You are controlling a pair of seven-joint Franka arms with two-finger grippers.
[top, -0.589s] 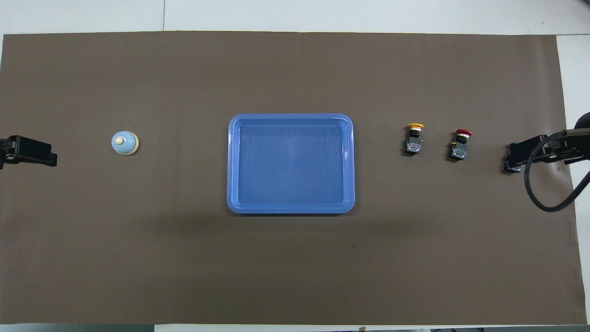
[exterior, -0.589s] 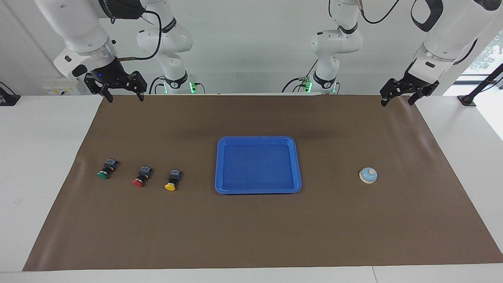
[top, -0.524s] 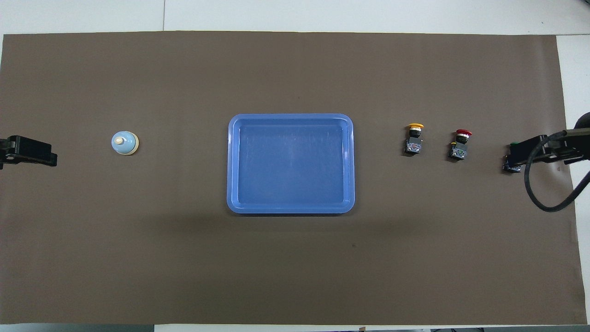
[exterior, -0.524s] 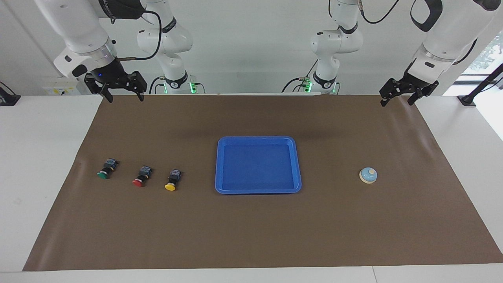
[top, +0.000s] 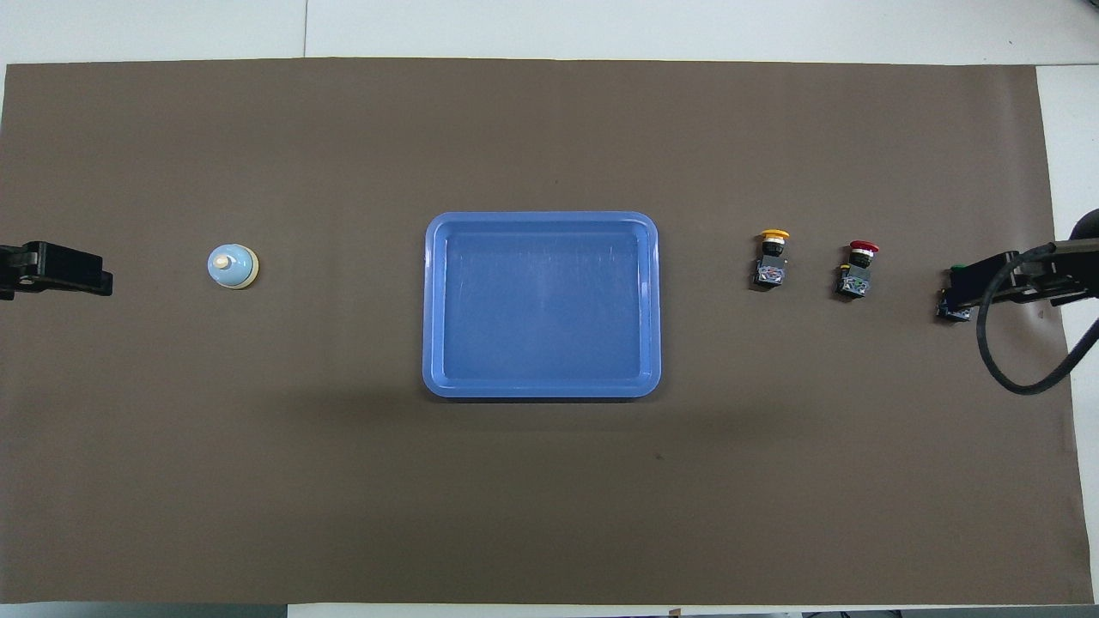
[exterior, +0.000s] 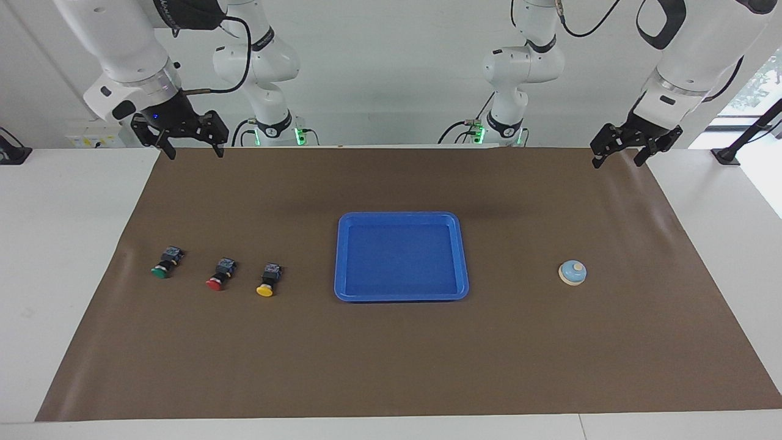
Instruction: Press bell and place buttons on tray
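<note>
The blue tray [exterior: 401, 215] [top: 541, 217] lies mid-mat with nothing in it. Toward the left arm's end sits the light blue bell [exterior: 572, 272] [top: 232, 266]. Toward the right arm's end, the yellow button [exterior: 267, 281] [top: 773, 256], red button [exterior: 220, 276] [top: 859, 268] and green button [exterior: 165, 264] lie on their sides in a row. My left gripper [exterior: 617, 160] hangs open and holds nothing, high above the mat's edge at its own end. My right gripper [exterior: 195, 153] hangs open and holds nothing, above the mat's edge at its end. It half covers the green button in the overhead view.
A brown mat [exterior: 391, 366] covers most of the white table [exterior: 61, 275]. Two further white arm bases [exterior: 269, 122] [exterior: 507, 122] stand at the robots' edge of the table. A black cable [top: 1022, 360] loops from the right gripper.
The left gripper has shifted slightly toward the bell's line in the overhead view. The right arm, the buttons, the bell and the tray have not moved.
</note>
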